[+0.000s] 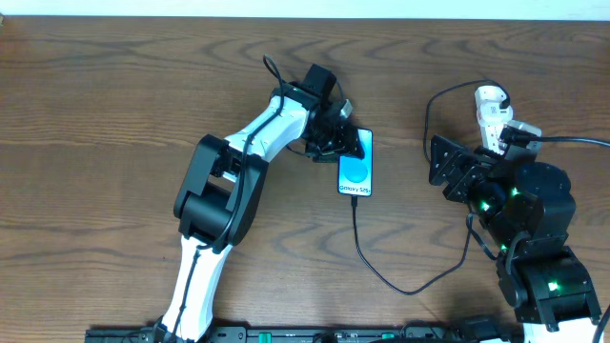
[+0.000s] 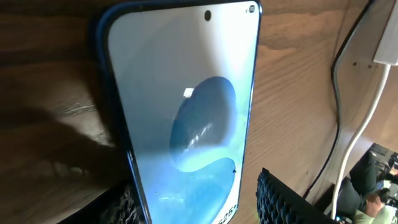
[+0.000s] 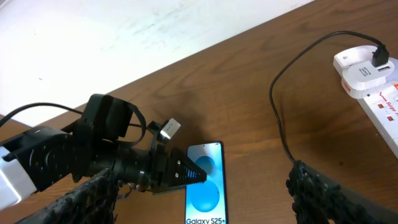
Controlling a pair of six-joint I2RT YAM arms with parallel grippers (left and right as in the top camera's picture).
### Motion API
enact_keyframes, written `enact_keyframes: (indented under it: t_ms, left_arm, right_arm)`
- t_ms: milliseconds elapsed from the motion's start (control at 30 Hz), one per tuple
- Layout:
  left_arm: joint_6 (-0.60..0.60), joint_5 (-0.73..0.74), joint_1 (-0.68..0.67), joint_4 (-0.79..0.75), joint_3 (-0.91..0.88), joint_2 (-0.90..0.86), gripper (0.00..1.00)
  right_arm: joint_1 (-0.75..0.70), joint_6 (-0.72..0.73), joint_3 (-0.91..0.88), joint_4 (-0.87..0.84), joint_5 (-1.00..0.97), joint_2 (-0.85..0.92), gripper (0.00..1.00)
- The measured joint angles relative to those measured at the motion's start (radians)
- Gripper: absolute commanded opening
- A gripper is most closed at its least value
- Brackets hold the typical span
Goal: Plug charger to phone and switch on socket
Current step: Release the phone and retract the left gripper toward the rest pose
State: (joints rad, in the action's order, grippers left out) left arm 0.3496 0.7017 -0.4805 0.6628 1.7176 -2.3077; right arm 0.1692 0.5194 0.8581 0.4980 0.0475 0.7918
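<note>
The phone (image 1: 355,172) lies flat on the table, its blue screen lit. It also shows in the left wrist view (image 2: 186,112) and the right wrist view (image 3: 205,186). The thin black charger cable (image 1: 400,286) meets the phone's near edge, loops right and runs up to a plug (image 3: 382,57) in the white socket strip (image 1: 492,112). My left gripper (image 1: 345,143) is open over the phone's far end, its fingers at the left edge. My right gripper (image 1: 456,171) is open and empty (image 3: 208,193), just left of the socket (image 3: 385,106).
The table is brown wood, and a white wall runs along its far edge (image 3: 124,31). The socket's white lead (image 2: 360,137) and the charger cable (image 2: 339,74) lie right of the phone. My right arm covers the socket's near part.
</note>
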Motion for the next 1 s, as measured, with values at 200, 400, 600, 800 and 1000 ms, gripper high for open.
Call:
enact_keyframes:
  t_ms: [200,400,600,800,1000]
  left_arm:
    - [0.021,-0.062,0.001,0.034,0.007,0.008,0.71]
    - [0.000,-0.317,0.053,0.173,0.009,0.059,0.84]
    - [-0.034,-0.643,0.282,0.261,-0.028,0.324,0.84]
    - [-0.076,-0.724,0.395,0.398,-0.027,0.919,0.84]
    - [-0.096,-0.821,0.388,0.456,-0.239,1.358,0.91]
  right_arm:
    - [0.000,0.003,0.000,0.018,0.000,0.000,0.99]
    - [0.000,0.004,0.000,0.102,0.000,0.005,0.99]
    - [0.000,0.004,0.000,0.169,-0.063,0.079,0.31]
    - [-0.051,0.063,0.004,0.280,-0.251,0.324,0.01]
    - [-0.179,0.084,0.004,0.198,-0.280,0.398,0.03]
